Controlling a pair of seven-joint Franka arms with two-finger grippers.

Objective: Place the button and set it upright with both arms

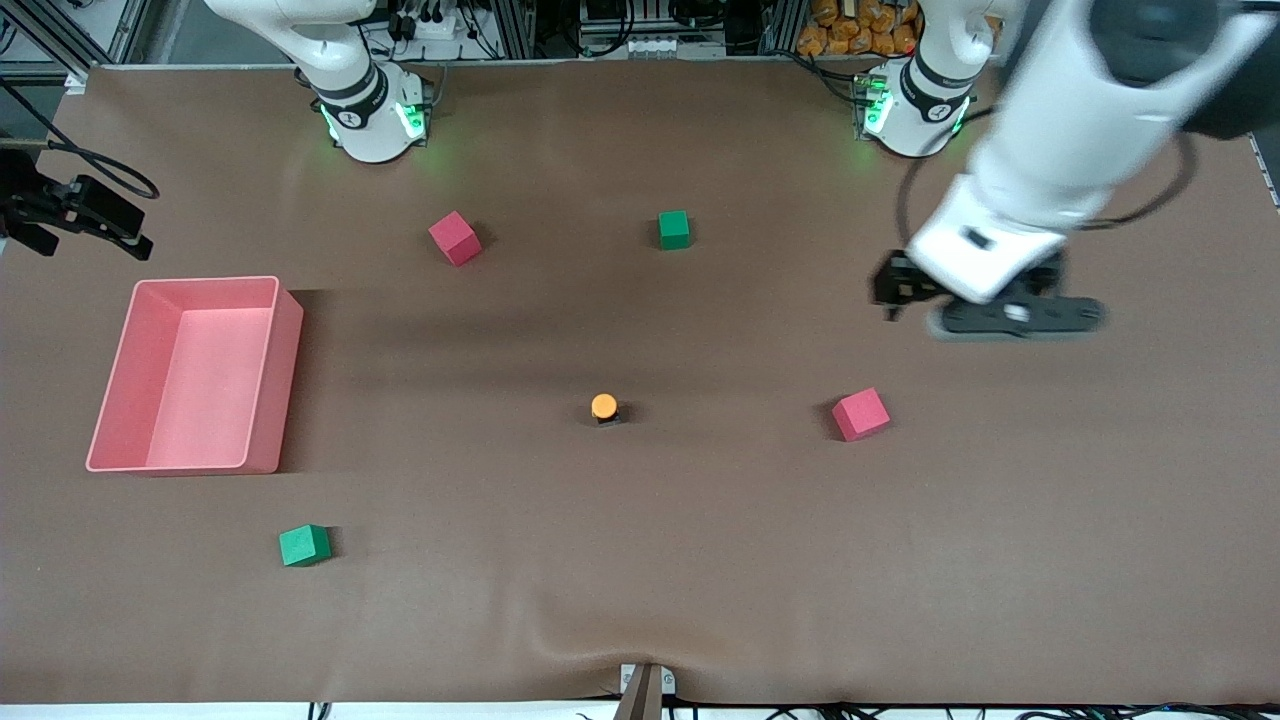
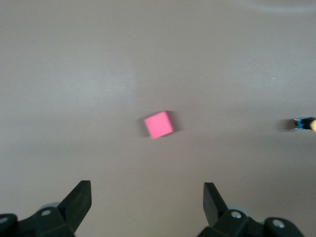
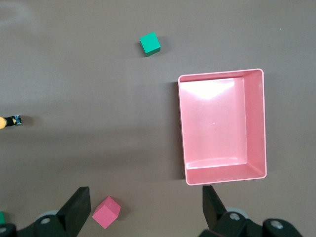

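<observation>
On the brown table (image 1: 700, 560): a few small things sit well apart from each other.
Button (image 1: 604, 408): it sits near the middle of the table. Its orange cap faces up and its black body is under it, so it stands upright. Nothing touches it. It also shows at the edge of the left wrist view (image 2: 305, 124) and the right wrist view (image 3: 10, 121).
Left gripper (image 1: 985, 305): it hangs in the air at the left arm's end of the table, over bare table close to a red cube. Its fingers (image 2: 79, 200) are spread wide and hold nothing.
Right gripper (image 3: 143, 205): it is high over the right arm's end of the table, looking down on the tray. Its fingers (image 3: 79, 202) are wide apart too, with nothing between them.
Red cube by the left gripper (image 1: 860, 414): it sits beside the button, toward the left arm's end.
Other red cube (image 1: 455, 238): it is farther from the front camera than the button.
Green cubes: one (image 1: 674, 229) is near the arms' bases, the other (image 1: 303, 545) is closest to the front camera.
Pink tray (image 1: 270, 400): it sits at the right arm's end, with nothing in it.
</observation>
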